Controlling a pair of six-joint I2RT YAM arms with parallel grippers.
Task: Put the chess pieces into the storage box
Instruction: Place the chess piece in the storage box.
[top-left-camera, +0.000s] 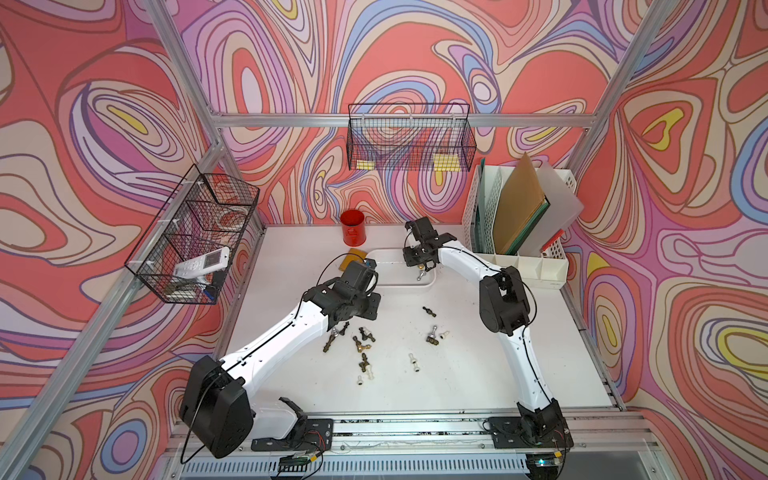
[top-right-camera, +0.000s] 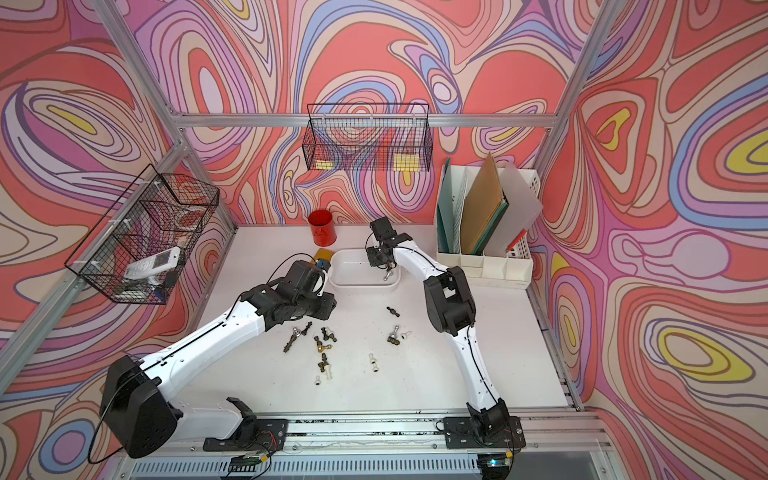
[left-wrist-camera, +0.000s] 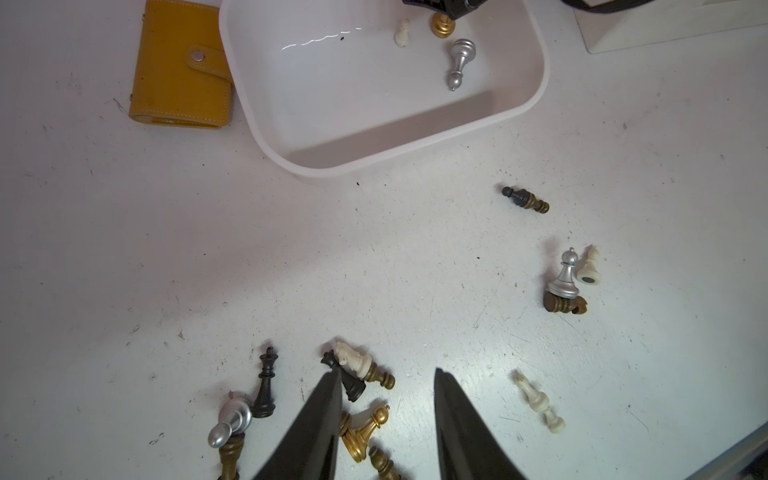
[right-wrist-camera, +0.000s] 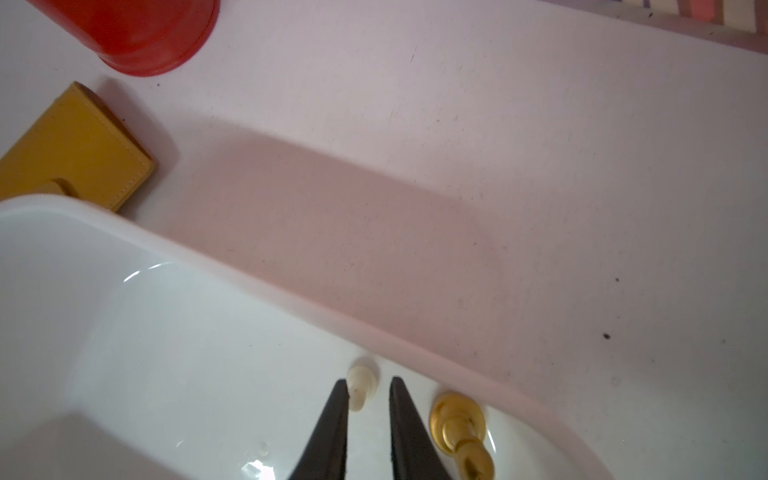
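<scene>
In both top views the shallow white plastic storage box (top-left-camera: 399, 285) (top-right-camera: 361, 286) sits at the far middle of the white tabletop (top-left-camera: 478, 374), with a red cylindrical cup (top-left-camera: 353, 232) just beyond its left end. The right gripper (top-left-camera: 422, 268) hangs over the box's right end. Most of the small turned chess pieces (top-left-camera: 365, 363), in bronze, black, silver and cream, lie toppled on the near middle of the table, well apart from the box.

The left wrist view shows the left gripper (left-wrist-camera: 387, 371) with its jaws partly open and nothing between them, above a knot of fallen pieces. In that knot a black piece (left-wrist-camera: 353, 384) is crossed by a cream-and-bronze piece (left-wrist-camera: 365, 368). Three pieces are already in the box: a silver pawn (left-wrist-camera: 459, 62), a small cream piece (left-wrist-camera: 402, 33) and a gold piece (left-wrist-camera: 442, 25). A yellow leather wallet (left-wrist-camera: 178, 62) lies beside the box.

In the right wrist view the right gripper (right-wrist-camera: 368, 380) has its jaws only slightly apart. The small cream piece rests on the box floor at its tips and does not look pinched. The gold piece lies just to one side.

These pieces look light, hard and smooth, so I expect them to roll or squirt out of a loose pinch. I would grip across the narrow stem just above the round base, jaws square to the length. The tangled pieces should be taken from the outside first, or two may lift together.
</scene>
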